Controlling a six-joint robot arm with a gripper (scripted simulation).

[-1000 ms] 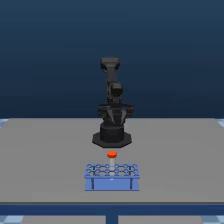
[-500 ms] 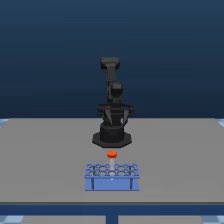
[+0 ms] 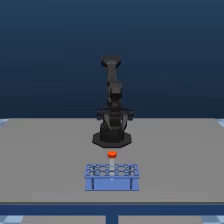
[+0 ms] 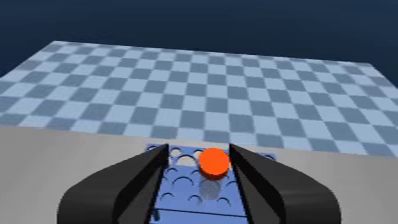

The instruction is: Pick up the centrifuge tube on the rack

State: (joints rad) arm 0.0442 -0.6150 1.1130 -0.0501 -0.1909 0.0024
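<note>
The light-blue rack [image 3: 111, 177] stands on the grey table in front of the black arm [image 3: 113, 112]. The centrifuge tube's orange-red cap [image 3: 111, 154] shows just above the rack's far edge, on the arm's side. In the wrist view the cap [image 4: 213, 162] and a pale bit of the tube below it stand upright over the rack's holes [image 4: 197, 187]. My gripper [image 4: 199, 148] is open, and its two black fingers frame the cap in that picture without touching it. In the exterior view the arm is folded up behind the rack, apart from the tube.
The arm's base [image 3: 112, 138] sits mid-table just behind the rack. The grey table [image 3: 45, 160] spreads wide to both sides. A blue checkered floor [image 4: 204, 85] lies beyond the table's edge.
</note>
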